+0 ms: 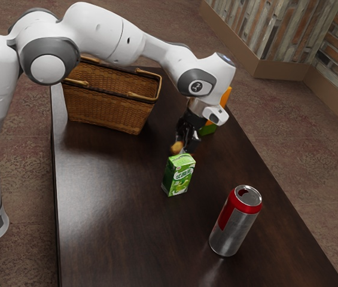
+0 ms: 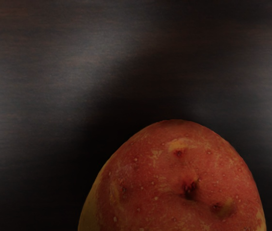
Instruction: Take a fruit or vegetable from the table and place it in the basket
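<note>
Whether the fingers (image 1: 186, 143) are open or gripping, I can't tell; the potato (image 2: 174, 183) is right at them, outside the wicker basket (image 1: 106, 107) at the exterior view's far left. Reaching looks done; carrying and release remain.

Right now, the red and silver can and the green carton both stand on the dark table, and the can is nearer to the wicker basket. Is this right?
Not quite: the exterior view shows the green carton nearer to the wicker basket than the can. Both do stand on the dark table.
</note>
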### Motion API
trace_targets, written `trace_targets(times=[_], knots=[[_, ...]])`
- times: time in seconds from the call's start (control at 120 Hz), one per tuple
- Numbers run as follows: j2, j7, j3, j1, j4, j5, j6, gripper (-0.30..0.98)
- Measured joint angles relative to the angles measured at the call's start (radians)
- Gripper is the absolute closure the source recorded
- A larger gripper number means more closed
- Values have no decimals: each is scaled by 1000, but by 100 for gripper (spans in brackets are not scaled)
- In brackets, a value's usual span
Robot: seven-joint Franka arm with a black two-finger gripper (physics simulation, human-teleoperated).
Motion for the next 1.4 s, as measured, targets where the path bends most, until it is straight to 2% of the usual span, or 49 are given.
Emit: trace_targets(times=[0.142, 0.242, 0.333, 0.5, 0.583, 0.642, 0.7, 0.758, 0.983, 1.358, 1.4], knots=[[0, -3, 0, 2, 1, 17, 11, 57], [-9, -3, 1, 4, 2, 18, 15, 49], [-34, 0, 3, 7, 3, 14, 13, 48], [-262, 3, 1, 22, 8, 13, -42, 48], [-366, 4, -51, 110, 10, 17, -113, 48], [-426, 5, -65, 228, 10, 24, -172, 47], [-457, 6, -69, 340, 11, 29, -230, 47], [-471, 7, -62, 385, 11, 39, -282, 48], [-535, 8, -23, 387, -26, 85, -413, 48], [-544, 10, 21, 386, -87, 117, -491, 48], [-549, 10, 22, 382, -90, 118, -496, 42]])
